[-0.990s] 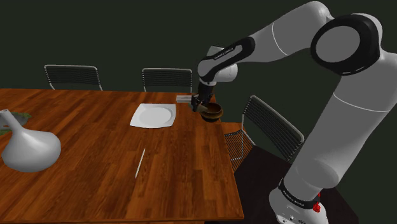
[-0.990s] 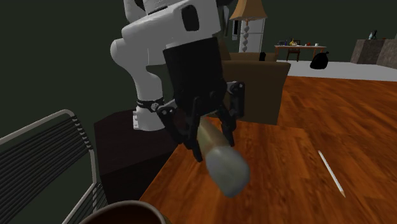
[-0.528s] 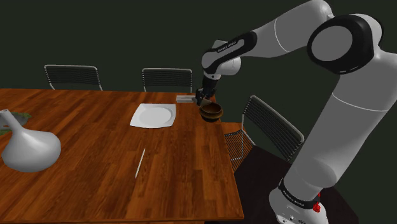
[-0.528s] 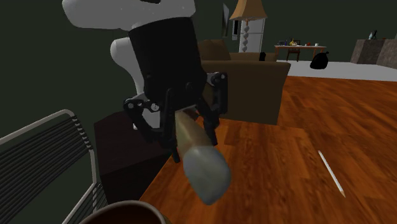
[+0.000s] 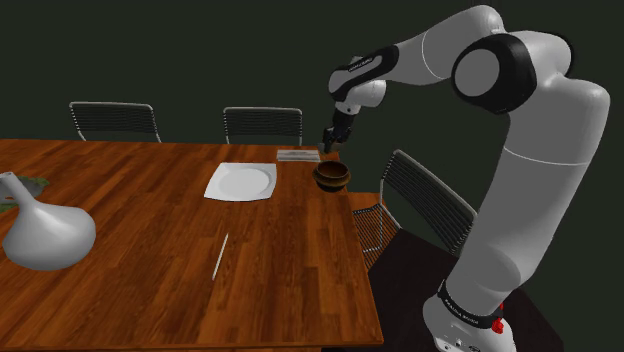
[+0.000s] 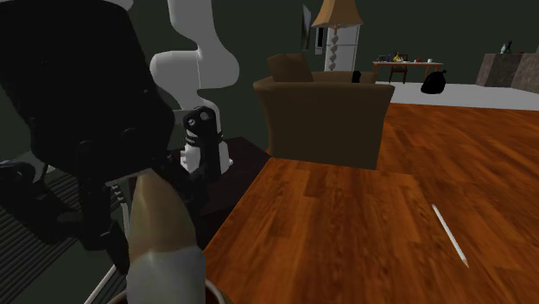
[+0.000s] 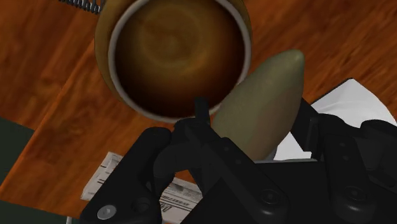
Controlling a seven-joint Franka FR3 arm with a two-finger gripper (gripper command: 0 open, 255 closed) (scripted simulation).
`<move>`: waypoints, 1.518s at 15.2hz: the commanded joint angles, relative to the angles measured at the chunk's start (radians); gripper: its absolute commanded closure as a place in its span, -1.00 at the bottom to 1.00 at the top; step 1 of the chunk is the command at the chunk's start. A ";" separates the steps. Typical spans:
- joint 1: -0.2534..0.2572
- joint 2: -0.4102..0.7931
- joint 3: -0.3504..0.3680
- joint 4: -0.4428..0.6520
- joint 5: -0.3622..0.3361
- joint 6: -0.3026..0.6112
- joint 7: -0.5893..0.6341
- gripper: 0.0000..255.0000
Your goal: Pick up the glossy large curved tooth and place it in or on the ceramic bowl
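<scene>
Tooth (image 7: 264, 105) is off the table (image 5: 150, 250), pinched between the jaws of the gripper (image 7: 254, 130) and hanging in the air above the bowl (image 7: 113, 60). Its surface is olive-tan with a soft gloss. The fingers clasp its thicker part, and the blunt grey end projects past them toward the bowl. This hold looks deliberate: with the free end leading, the piece can go in blunt end first without the fingers reaching the rim. In the wrist view the bowl's brown hollow lies open ahead of the gripper, and the tooth's body overlaps the rim on one side rather than the middle. In the shoulder view the gripper (image 5: 330, 145) is above the bowl (image 5: 332, 177) and apart from it, with the bowl near the table's far corner, beside a plate (image 5: 241, 181) and a printed sheet (image 5: 298, 155). In the second exterior view the tooth (image 6: 160, 237) hangs close above a dark rim at the picture's lower edge. Judgement: carry phase near done; a small shift toward the bowl's middle and a lowering seem needed before release. Risk: a drop from here may clip the rim and roll off the table edge.
</scene>
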 commanded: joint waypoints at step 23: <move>-0.036 0.139 0.006 -0.012 0.079 0.128 -0.112 1.00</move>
